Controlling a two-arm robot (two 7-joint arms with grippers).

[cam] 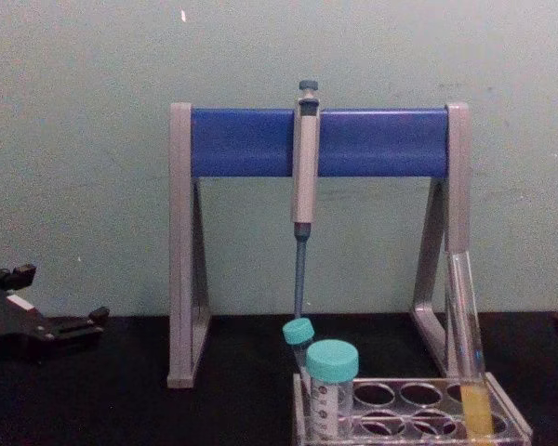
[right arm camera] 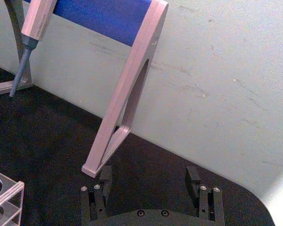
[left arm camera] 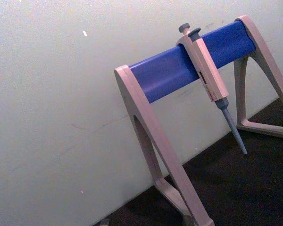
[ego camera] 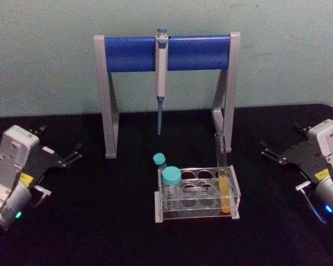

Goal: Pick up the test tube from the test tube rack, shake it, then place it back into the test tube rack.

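The test tube (ego camera: pixel 222 166) stands upright in a right-hand hole of the clear test tube rack (ego camera: pixel 198 215), at the middle of the black table, yellow-orange liquid in its lower part. From the chest it rises above the rack (cam: pixel 418 395) as a tall thin tube (cam: pixel 467 325). My left gripper (ego camera: pixel 60 138) rests open at the far left, well away from the rack, and appears at the chest view's edge (cam: pixel 58 293). At the far right my right gripper (ego camera: pixel 280 138) is open too, its two fingers spread wide (right arm camera: pixel 149 176) with nothing between them; a rack corner (right arm camera: pixel 4 197) lies off to its side.
Two teal-capped tubes (ego camera: pixel 171 178) (ego camera: pixel 159 160) stand at the rack's left end. Behind the rack is a grey-and-blue pipette stand (ego camera: pixel 127 53) with a pipette (ego camera: pixel 161 77) hanging from it, close to the pale wall. Black tabletop lies between each gripper and the rack.
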